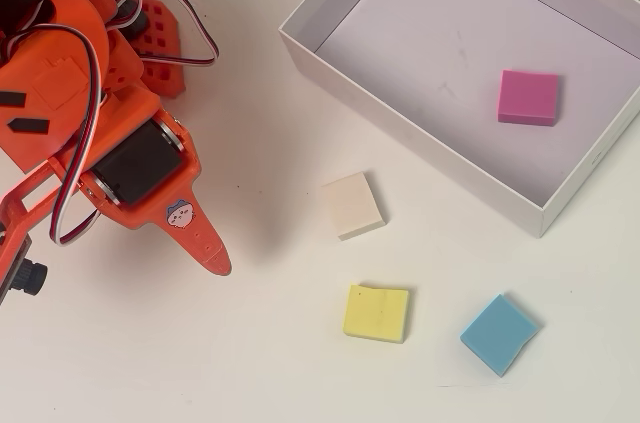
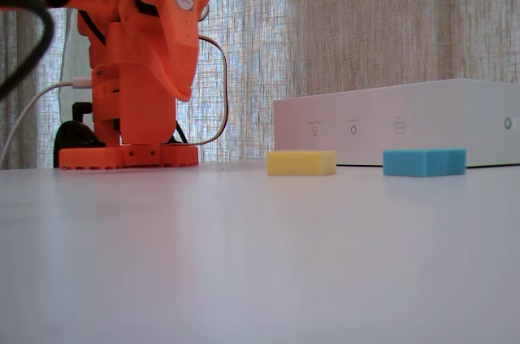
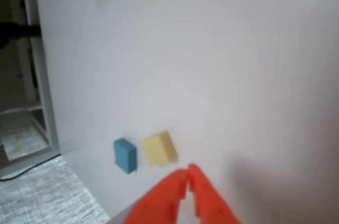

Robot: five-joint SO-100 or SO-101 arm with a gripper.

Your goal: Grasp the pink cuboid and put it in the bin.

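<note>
The pink cuboid (image 1: 528,97) lies flat on the floor of the bin (image 1: 415,133), toward its right side in the overhead view. From the fixed view only the white side wall of the bin (image 2: 398,132) shows, and the cuboid is hidden behind it. My orange gripper (image 1: 215,263) hangs over the bare table far left of the bin. Its fingertips meet in the wrist view, so the gripper (image 3: 188,173) is shut with nothing between them.
Three loose blocks lie on the table in front of the bin: a cream block (image 1: 353,205), a yellow block (image 1: 376,313) and a blue block (image 1: 498,333). The arm's base (image 2: 128,155) stands at the left. A curtain hangs behind.
</note>
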